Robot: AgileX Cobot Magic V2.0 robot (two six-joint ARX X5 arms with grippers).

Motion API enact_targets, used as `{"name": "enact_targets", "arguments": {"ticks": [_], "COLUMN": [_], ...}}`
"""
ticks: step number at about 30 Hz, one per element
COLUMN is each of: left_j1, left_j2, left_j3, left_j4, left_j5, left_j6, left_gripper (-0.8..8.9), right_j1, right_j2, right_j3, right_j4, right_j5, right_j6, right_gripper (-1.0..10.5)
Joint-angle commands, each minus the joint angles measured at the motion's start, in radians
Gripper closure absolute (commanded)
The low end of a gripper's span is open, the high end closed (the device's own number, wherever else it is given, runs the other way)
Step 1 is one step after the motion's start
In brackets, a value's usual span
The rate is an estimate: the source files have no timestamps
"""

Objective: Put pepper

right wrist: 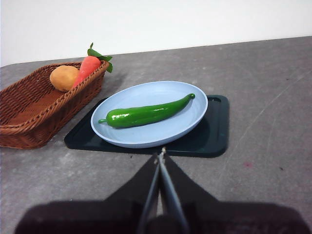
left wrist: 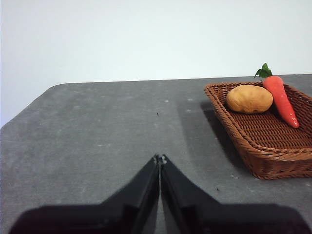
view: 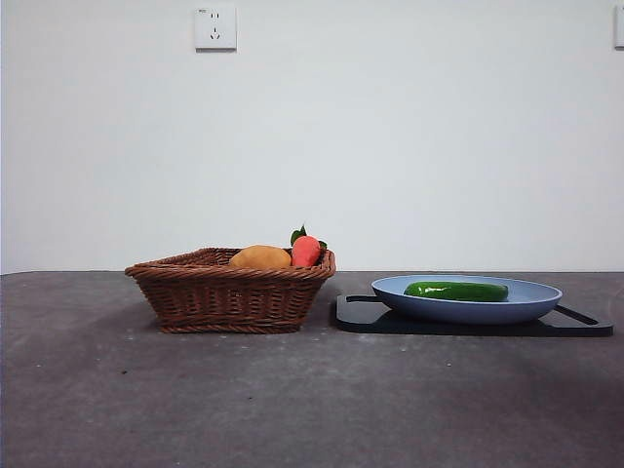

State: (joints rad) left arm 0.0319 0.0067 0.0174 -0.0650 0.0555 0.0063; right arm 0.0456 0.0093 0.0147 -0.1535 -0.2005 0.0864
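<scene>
The pepper is long, glossy and dark green. It lies on the blue plate, which sits on a black tray right of the basket. In the right wrist view the pepper lies across the plate. My right gripper is shut and empty, just short of the tray's near edge. My left gripper is shut and empty over bare table, apart from the basket. Neither gripper shows in the front view.
A brown wicker basket stands left of the tray. It holds a rounded orange-yellow fruit and a red-orange carrot-like piece with green leaves. A wall socket is on the white wall behind.
</scene>
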Motion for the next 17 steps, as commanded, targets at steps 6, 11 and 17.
{"name": "enact_targets", "arguments": {"ticks": [6,11,17], "left_j1": [0.002,0.002,0.002], "left_j2": [-0.002,-0.002,-0.002], "left_j3": [-0.010,-0.010,-0.010], "left_j4": [0.011,0.011,0.011], "left_j5": [0.001,0.001,0.001], "left_j6": [-0.006,-0.006,-0.006], "left_gripper": [8.05,8.05,8.05], "right_j1": [0.001,0.001,0.001], "right_j2": [0.034,0.037,0.037], "right_j3": [-0.006,-0.006,-0.006], "right_j4": [-0.011,-0.011,-0.011], "right_j5": [-0.002,-0.002,-0.002], "right_j6": [0.026,0.026,0.026], "right_gripper": [9.4,9.4,9.4]}}
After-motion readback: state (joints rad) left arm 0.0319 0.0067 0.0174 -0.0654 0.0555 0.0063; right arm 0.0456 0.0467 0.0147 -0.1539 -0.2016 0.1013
